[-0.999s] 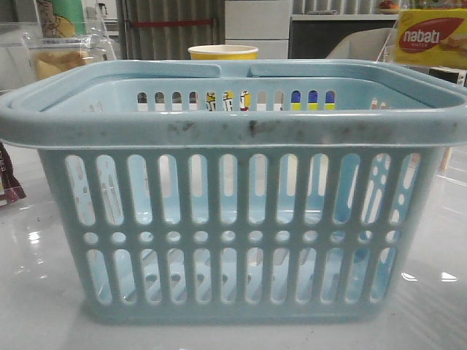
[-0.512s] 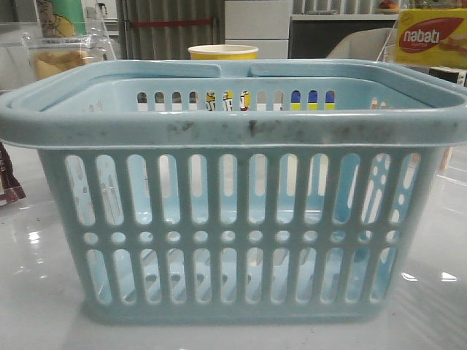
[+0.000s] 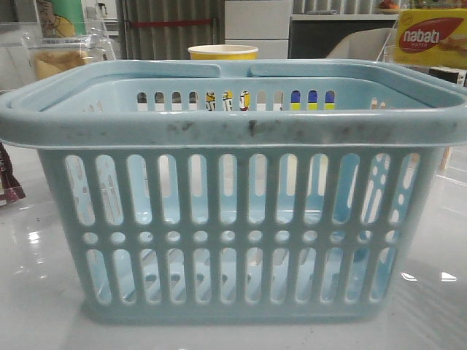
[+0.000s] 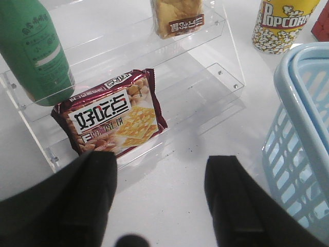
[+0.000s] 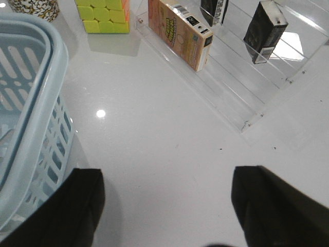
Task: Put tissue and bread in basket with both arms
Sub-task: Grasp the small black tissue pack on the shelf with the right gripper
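From my remote station, nothing has changed across the last second: the basket point(image 3: 233, 189) sits unmoved at the table's point(image 3: 29, 313) centre, apparently empty, so neither item is loaded yet. The bread point(image 4: 177, 18) waits on the acrylic shelf point(image 4: 205, 56) at the left tool's point(image 4: 159, 198) twelve o'clock; the tissue point(image 5: 264, 31) stands at about one o'clock from the right tool point(image 5: 164, 206). Both tools hang released, grasping nothing.

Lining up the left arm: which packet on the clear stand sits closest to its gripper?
The maroon cracker packet, lying flat on the stand's lowest step, just ahead of the open left gripper. The bread stands on a higher step, farther off.
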